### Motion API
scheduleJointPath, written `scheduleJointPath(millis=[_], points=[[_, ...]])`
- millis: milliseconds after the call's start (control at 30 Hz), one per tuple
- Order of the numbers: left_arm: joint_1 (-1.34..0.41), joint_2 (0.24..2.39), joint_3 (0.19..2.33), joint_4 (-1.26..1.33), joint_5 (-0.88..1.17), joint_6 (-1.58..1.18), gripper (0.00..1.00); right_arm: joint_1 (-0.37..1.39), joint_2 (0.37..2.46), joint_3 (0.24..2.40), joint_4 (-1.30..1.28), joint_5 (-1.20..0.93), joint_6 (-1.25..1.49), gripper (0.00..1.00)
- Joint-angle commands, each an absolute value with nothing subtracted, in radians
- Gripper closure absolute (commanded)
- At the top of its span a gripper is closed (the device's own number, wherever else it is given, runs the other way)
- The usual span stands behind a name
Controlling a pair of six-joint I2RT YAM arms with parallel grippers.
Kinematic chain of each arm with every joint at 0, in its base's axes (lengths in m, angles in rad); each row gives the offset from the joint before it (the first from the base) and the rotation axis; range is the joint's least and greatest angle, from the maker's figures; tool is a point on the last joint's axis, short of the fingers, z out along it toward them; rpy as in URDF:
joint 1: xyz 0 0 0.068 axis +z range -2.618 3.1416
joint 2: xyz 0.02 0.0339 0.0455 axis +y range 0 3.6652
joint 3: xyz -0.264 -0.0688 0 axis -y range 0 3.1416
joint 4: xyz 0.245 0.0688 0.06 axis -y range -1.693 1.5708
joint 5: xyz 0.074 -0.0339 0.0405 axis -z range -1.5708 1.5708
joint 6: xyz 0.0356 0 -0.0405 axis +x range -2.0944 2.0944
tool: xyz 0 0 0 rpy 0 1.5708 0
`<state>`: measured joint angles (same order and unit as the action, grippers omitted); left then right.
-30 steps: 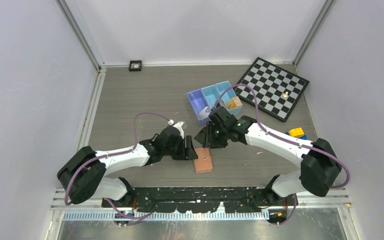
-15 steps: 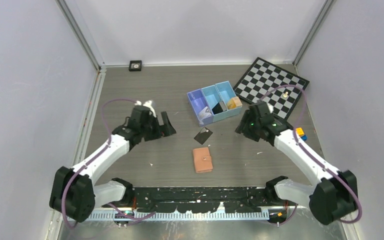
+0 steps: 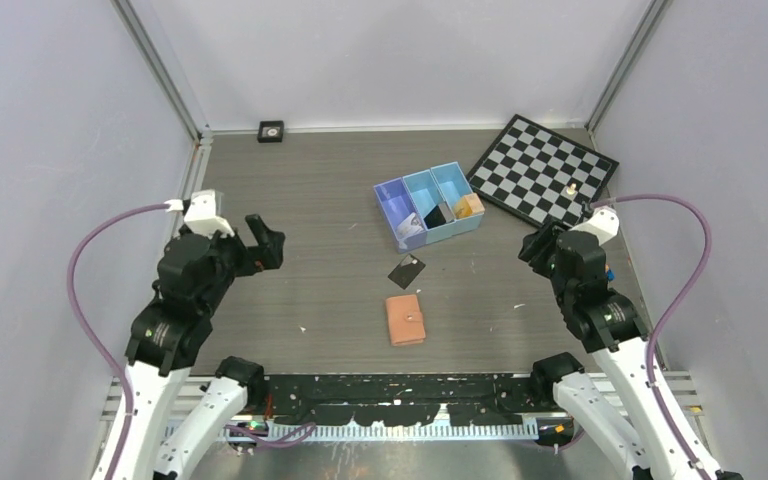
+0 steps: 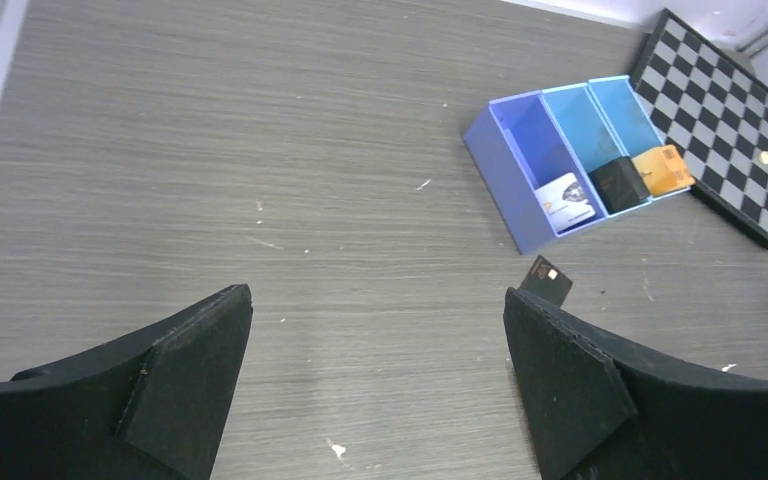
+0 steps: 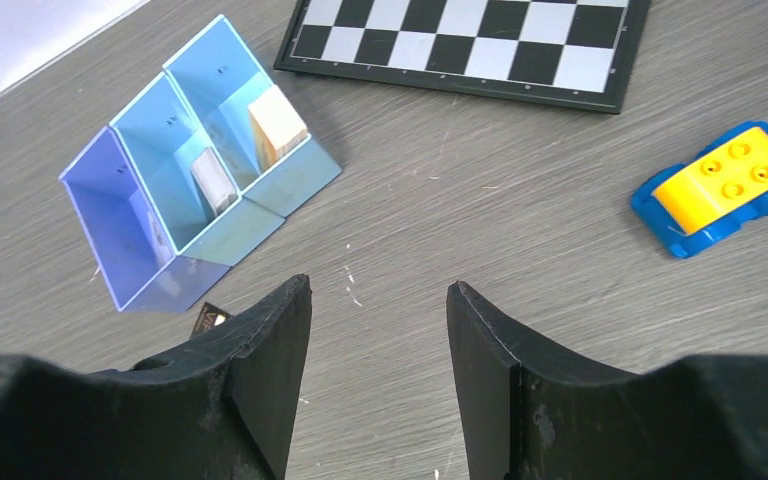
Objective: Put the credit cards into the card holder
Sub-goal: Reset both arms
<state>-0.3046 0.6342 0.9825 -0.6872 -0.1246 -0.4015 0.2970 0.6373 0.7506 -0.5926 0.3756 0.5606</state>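
Note:
The salmon-tan card holder [image 3: 405,320] lies shut on the table near the front middle. One black credit card [image 3: 407,270] lies flat just behind it; it also shows in the left wrist view [image 4: 547,282] and the right wrist view [image 5: 210,318]. A thick black block [image 3: 435,215] stands in the middle compartment of the blue bin [image 3: 396,196], as the left wrist view [image 4: 620,184] also shows. My left gripper [image 3: 257,241] [image 4: 375,300] is open and empty, far left of the cards. My right gripper [image 3: 538,246] [image 5: 380,285] is open and empty, far right.
The bin also holds a white card [image 4: 565,197] and a tan-orange block [image 3: 468,206]. A chessboard [image 3: 545,175] with one small piece lies at the back right. A blue and yellow toy car [image 5: 725,190] sits at the right edge. A small black square [image 3: 271,130] lies by the back wall.
Both arms have pulled back from the middle to the table's sides, both grippers empty. The black card stays on the table where it was left, behind the shut holder.

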Motion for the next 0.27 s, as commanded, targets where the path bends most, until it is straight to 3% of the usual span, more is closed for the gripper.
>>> scheduleJointPath(millis=[0, 233], points=[[-0.304, 0.590, 0.933, -0.762, -0.211, -0.313, 0.00, 0.294, 0.612, 0.730, -0.558, 0.458, 0.522, 0.42], [-0.304, 0.570, 0.892, -0.755, -0.227, -0.309, 0.00, 0.295, 0.610, 0.754, -0.576, 0.459, 0.523, 0.42]])
